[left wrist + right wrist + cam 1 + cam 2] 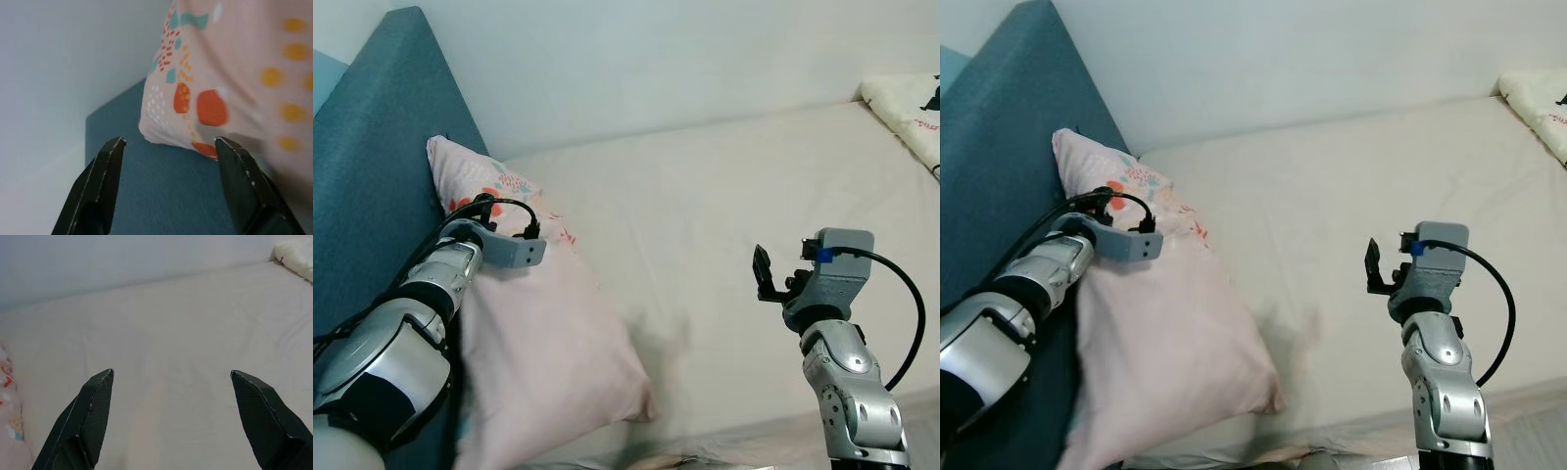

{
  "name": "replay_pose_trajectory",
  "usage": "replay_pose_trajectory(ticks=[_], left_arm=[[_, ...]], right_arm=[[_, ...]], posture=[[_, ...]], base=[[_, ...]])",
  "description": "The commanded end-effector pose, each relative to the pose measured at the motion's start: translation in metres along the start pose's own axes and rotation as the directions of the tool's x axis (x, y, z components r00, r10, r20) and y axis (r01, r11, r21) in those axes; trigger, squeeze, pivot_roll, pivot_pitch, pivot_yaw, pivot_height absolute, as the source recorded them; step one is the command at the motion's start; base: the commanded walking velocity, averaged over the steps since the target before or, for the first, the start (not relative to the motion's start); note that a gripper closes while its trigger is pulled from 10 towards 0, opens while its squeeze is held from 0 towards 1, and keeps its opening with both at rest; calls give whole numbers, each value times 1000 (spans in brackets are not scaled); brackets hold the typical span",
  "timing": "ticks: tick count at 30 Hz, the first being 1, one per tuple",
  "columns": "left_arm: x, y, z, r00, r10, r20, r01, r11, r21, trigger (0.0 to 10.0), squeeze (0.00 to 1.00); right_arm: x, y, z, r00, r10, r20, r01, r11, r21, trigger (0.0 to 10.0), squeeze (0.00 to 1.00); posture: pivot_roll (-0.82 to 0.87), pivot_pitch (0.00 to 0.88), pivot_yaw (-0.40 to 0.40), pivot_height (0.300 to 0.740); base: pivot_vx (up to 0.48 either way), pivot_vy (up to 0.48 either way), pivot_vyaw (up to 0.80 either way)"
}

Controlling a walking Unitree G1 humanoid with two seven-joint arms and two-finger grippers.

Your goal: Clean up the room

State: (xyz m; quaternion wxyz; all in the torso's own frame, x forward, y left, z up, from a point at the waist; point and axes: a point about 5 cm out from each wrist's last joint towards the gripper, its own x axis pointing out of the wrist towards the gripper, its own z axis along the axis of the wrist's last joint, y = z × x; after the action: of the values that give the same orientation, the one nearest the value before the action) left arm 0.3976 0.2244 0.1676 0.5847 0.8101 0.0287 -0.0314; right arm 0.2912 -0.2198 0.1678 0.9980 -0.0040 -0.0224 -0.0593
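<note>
Our pink pillow [543, 343] leans against the teal headboard [372, 147] on the bed [724, 196]. Both our left hand [168, 147], by its upper corner, and our right hand [171, 377], over bare sheet, gape wide, holding nothing. Soft and light, it should pinch best at a corner.

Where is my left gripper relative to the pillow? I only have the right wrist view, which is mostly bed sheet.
Observer: The left gripper is up at the pink patterned pillow, by the corner that leans on the teal headboard. Its fingers are open with nothing between them.
Operator: Is the pillow flat on the bed?
Observer: No, it is propped at a slant, its upper end against the headboard and its lower end on the sheet.
Operator: Anything else on the bed?
Observer: A cream printed blanket or pillow lies at the far right end.
Operator: And my right gripper?
Observer: The right gripper is open, held above the bare sheet.
</note>
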Motion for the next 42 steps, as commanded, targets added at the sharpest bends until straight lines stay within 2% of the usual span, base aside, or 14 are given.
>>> replay_pose_trajectory(ticks=[1,5,7,8,9,10,11,12,14,18,20,23,33,42], left_arm=[[-7,-15,-22,995,-73,-73,73,997,4,10000,1000],[-7,-11,-28,994,-61,-93,50,991,-124,10000,1000],[-2,5,-19,997,-15,-72,-22,872,-489,10000,1000],[1,14,-11,999,17,-52,-48,719,-693,10000,1000],[4,26,-1,998,56,-20,-44,475,-879,10000,1000],[4,26,-1,998,56,-20,-44,475,-879,10000,1000],[6,35,7,995,100,18,-8,249,-968,10000,1000],[5,42,15,983,168,75,61,88,-994,10000,0],[3,46,24,962,233,145,160,-47,-986,10000,0],[2,46,29,953,246,174,207,-113,-972,10000,0],[-6,47,40,931,310,194,267,-215,-939,10000,0],[-36,32,89,881,360,308,421,-297,-857,10000,0],[-77,9,141,824,355,441,559,-387,-734,10000,0],[-100,3,137,849,331,412,527,-464,-712,10000,0]], right_arm=[[0,0,-5,1000,6,-27,-6,1000,11,10000,0],[4,1,-5,1000,12,-21,-11,1000,18,10000,0],[9,4,-4,1000,21,-16,-20,999,36,10000,0],[12,6,-4,999,34,-17,-33,998,48,10000,0],[15,10,-4,998,64,-13,-64,997,52,10000,0],[15,10,-4,998,64,-13,-64,997,52,10000,0],[17,14,-4,996,93,-6,-92,994,59,10000,0],[20,18,-2,993,120,5,-120,990,69,10000,0],[24,23,0,989,146,18,-147,986,74,10000,0],[27,24,0,987,157,21,-158,985,68,10000,0],[30,27,3,985,171,31,-172,983,59,10000,0],[39,32,7,972,228,48,-231,971,60,10000,0],[47,33,10,964,256,64,-260,964,53,10000,0],[51,33,8,956,286,63,-288,957,26,10000,0]], posture=[[-222,242,74,740],[-214,225,74,740],[-201,206,66,740],[-188,188,58,740],[-178,175,51,740],[-178,175,51,740],[-175,169,48,740],[-168,156,41,740],[-162,136,37,740],[-162,136,37,740],[-158,127,35,740],[-136,62,11,740],[-140,22,-4,740],[-130,4,-18,740]], base=[[0,0,0],[0,0,0],[0,0,0],[0,0,0],[0,0,0],[0,0,0],[0,0,0],[0,0,0],[0,0,0],[0,0,0],[0,0,0],[0,0,800],[0,0,695],[0,0,441]])
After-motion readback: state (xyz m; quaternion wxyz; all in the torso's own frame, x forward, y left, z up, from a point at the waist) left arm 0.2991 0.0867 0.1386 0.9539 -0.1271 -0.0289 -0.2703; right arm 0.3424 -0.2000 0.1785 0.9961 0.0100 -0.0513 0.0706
